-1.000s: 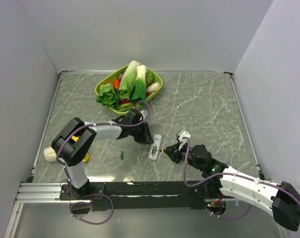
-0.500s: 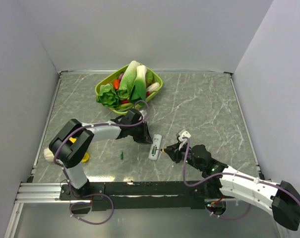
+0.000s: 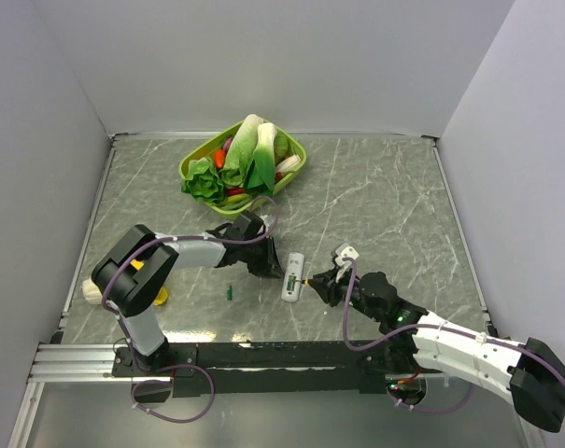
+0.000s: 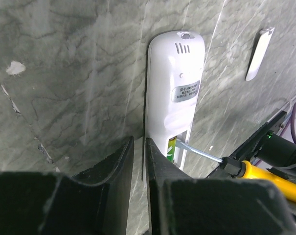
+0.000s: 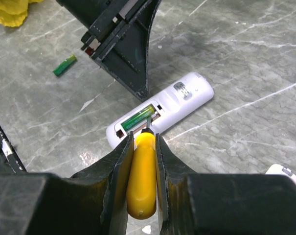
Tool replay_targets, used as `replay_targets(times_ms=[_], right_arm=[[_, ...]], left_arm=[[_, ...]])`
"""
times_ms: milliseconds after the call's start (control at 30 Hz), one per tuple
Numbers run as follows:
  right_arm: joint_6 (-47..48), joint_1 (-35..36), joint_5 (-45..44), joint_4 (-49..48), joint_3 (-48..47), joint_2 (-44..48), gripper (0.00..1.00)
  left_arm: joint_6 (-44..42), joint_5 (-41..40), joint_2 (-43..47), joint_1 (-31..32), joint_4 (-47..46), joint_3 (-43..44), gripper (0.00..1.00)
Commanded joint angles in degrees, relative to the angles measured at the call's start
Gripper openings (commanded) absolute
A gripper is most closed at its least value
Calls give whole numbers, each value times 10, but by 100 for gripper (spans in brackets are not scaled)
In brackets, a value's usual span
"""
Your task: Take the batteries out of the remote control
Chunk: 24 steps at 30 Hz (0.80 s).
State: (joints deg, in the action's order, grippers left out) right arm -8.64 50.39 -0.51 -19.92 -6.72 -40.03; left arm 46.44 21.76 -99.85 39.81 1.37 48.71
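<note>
Cover [image 4: 259, 54] off. Loose battery [image 3: 228, 292] lies left of the remote control [image 3: 292, 277], on the table [image 3: 385, 205] toward the middle of its near edge. Second battery [image 5: 137, 119] not out yet. Right gripper [image 5: 143, 142] pinches the screwdriver [image 5: 140, 181], tip in the bay. Left gripper [image 4: 139, 147] is a slit apart, empty, against the remote.

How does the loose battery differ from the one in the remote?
Place: the loose battery lies on the bare table, apart from the remote control; the seated battery sits in its open compartment. Contact: nothing touches the loose battery; the screwdriver tip is at the seated battery. Both are green cylinders lying flat.
</note>
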Motion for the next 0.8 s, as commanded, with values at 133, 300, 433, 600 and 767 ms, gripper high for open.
replay_targets(times_ms=[133,300,433,600,767], right_arm=[[3,6,2,-52,-6,-18,0],[-1,5,23,-85,7,-22,0],[-20,6,27,-107,21,-33,0],[-48,7,20,-139,55,-36,0],[-59,23,10,-151,66,-55,0]], left_arm=[[15,36,5,4,-48,-13,21],[14,41,0,4,-48,-6,21],[16,39,-3,6,-51,-9,21],[21,35,-3,7,-53,-18,21],[25,35,-6,11,-60,-25,20]])
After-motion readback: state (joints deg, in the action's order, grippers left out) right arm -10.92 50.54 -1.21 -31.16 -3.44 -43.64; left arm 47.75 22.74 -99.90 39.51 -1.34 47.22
